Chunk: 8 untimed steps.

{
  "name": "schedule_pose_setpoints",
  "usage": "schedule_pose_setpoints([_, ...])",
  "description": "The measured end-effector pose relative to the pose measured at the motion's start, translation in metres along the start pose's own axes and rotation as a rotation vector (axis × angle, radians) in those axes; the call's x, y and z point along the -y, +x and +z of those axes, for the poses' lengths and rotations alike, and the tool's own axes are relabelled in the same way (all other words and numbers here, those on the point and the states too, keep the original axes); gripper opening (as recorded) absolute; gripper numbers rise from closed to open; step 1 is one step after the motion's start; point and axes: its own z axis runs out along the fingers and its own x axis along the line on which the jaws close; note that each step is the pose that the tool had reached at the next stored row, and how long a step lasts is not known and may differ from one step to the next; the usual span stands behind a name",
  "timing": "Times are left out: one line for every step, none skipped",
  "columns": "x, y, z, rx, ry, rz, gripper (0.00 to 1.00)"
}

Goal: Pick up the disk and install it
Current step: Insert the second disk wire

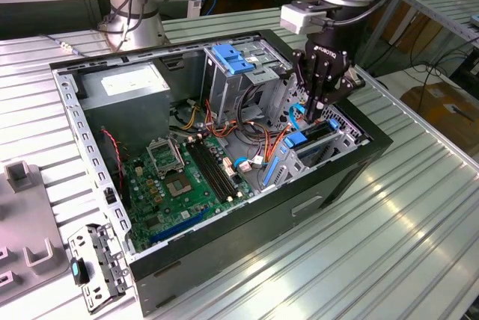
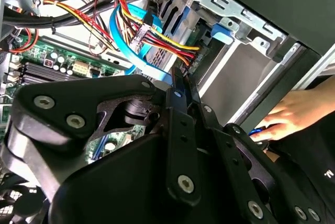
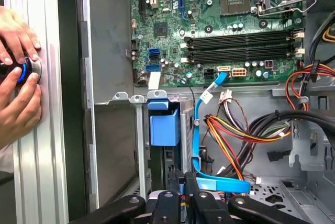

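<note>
We find the open case lying on its side on the ribbed desk, with the board facing up inside it. The tool hangs over the drive cage at the case corner nearest the exterior view's right. Its tip reaches down into the cage opening. The tool is clenched: in both wrist views its two fingers lie pressed together, and we see nothing gripped between them. The disk sits on edge inside the cage, apart from the fingertips. Its blue rail end shows at the cage mouth, just beside the cage's metal wall. In the first wrist view, the tool stands close to the slot that holds the disk. A blue flat cable runs from the board past the cage to a point just beside the fingers. A bundle of red, yellow and black wires lies next to that cable. A grey supply box occupies the far corner of the case. A loose metal bracket lies on the desk outside the near case edge. Beyond the case wall, two hands rest on a blue-lit knob on the desk.
</note>
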Motion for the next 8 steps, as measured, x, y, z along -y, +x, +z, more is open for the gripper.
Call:
schedule_pose_setpoints([-0.0008, 0.0006, 0.0004, 0.0003, 0.0019, -0.002, 0.16])
schedule_pose_setpoints([-0.0023, 0.0018, 0.0012, 0.0009, 0.0051, -0.004, 0.16])
schedule_pose_setpoints([-0.0038, 0.0044, 0.0026, 0.0019, 0.0099, -0.007, 0.16])
schedule_pose_setpoints([-0.0044, 0.0075, 0.0039, 0.0034, 0.0138, -0.007, 0.16])
schedule_pose_setpoints([-0.0047, 0.0117, 0.0054, 0.0074, 0.02, -0.007, 0.16])
schedule_pose_setpoints([-0.0049, 0.0132, 0.0059, 0.0137, 0.0255, -0.006, 0.16])
schedule_pose_setpoints([-0.0049, 0.0136, 0.0061, 0.0184, 0.0294, -0.005, 0.16])
schedule_pose_setpoints([-0.0051, 0.014, 0.0063, 0.0249, 0.0342, -0.004, 0.16])
